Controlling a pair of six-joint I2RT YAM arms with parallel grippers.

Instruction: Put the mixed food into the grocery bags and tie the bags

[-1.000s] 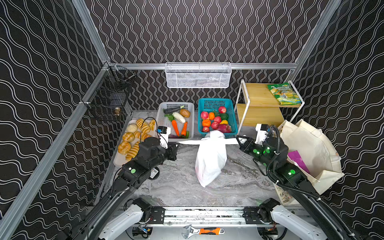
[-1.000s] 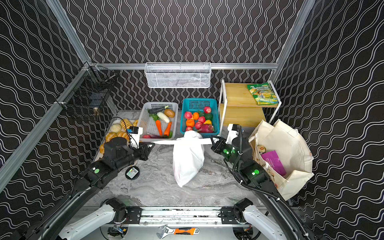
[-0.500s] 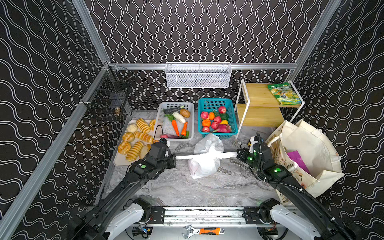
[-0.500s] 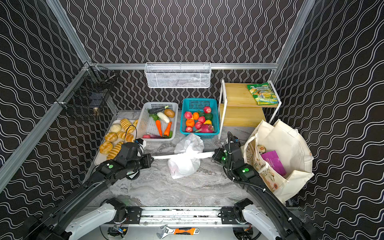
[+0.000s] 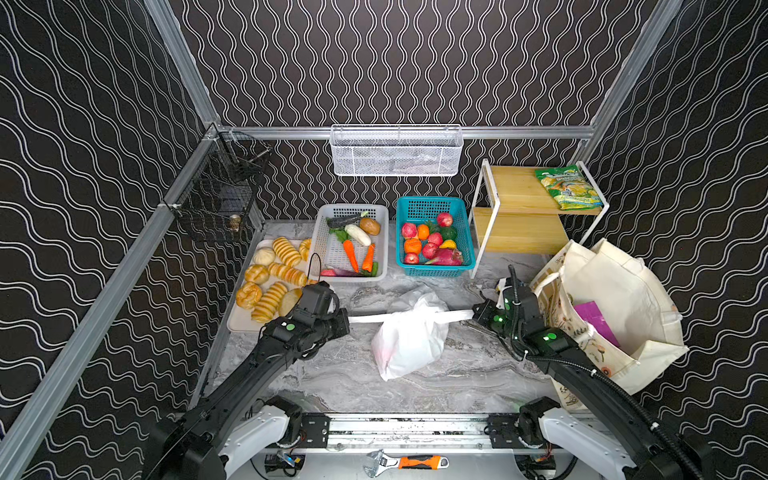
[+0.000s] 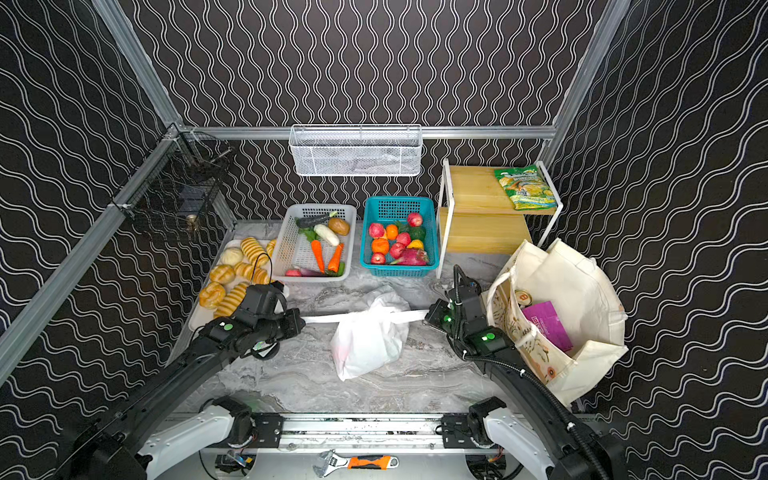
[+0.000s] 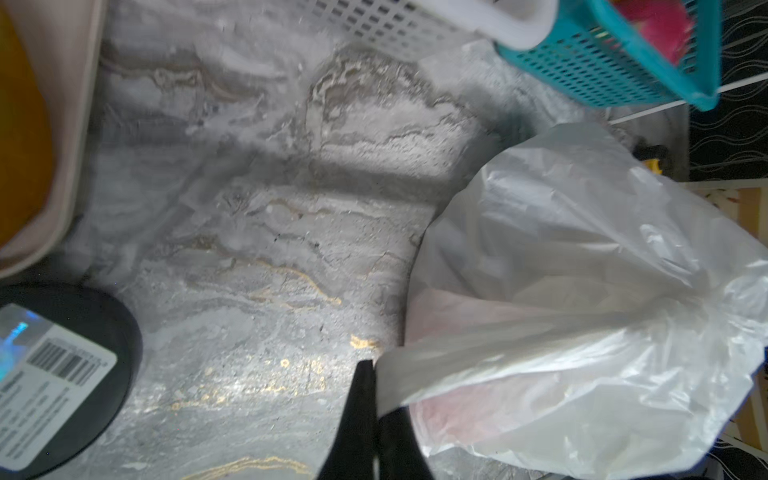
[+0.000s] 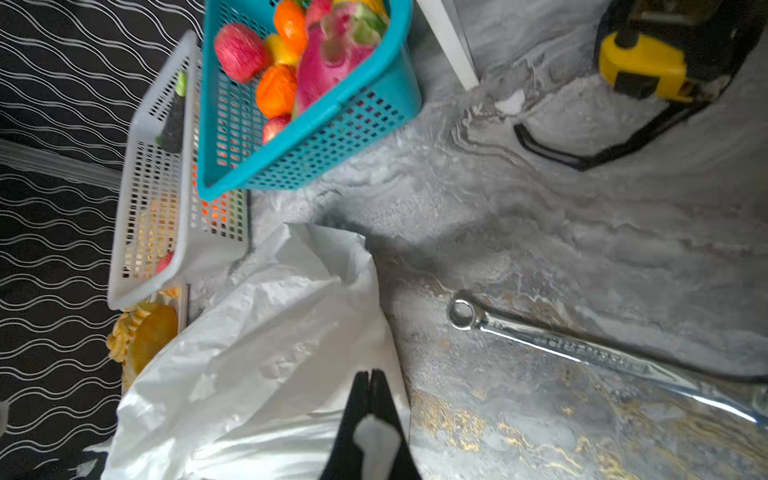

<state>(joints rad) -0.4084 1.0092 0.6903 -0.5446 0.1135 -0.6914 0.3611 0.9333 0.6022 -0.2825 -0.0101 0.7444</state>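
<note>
Squarely mid-table: white carrier bag (image 5: 409,340) (image 6: 368,340), filled, on its side on the grey marble top (image 5: 332,386), strung between two arms. Hemmed in behind by a white basket (image 5: 351,206) of toy vegetables and a teal basket (image 5: 430,200) of toy fruit, both just beyond the bag's crumpled mouth. Flanked on the left by a tray (image 5: 239,324) of bread rolls and on the right by a cream canvas tote (image 5: 623,299), upright and gaping, with a purple packet (image 5: 596,320) inside. Behind the tote, a wooden shelf (image 5: 515,191) with a green snack packet (image 5: 567,193). Under the right arm, a silver spanner (image 8: 582,349) flat on the marble, and beyond it a yellow tape measure (image 8: 642,62).

Lies with its long axis back to front, neck toward the baskets, bottom toward the front rail (image 5: 407,428) and slightly left. Handles drawn taut crosswise in one straight line. Left gripper (image 5: 347,322) (image 7: 370,374) pinched tight on one handle's end; right gripper (image 5: 476,313) (image 8: 368,378) likewise pressed together on the other, with white plastic between its fingers.

Open marble in front of the bag as far as the rail, and beneath both stretched handles; only a narrow strip behind, before the baskets.
</note>
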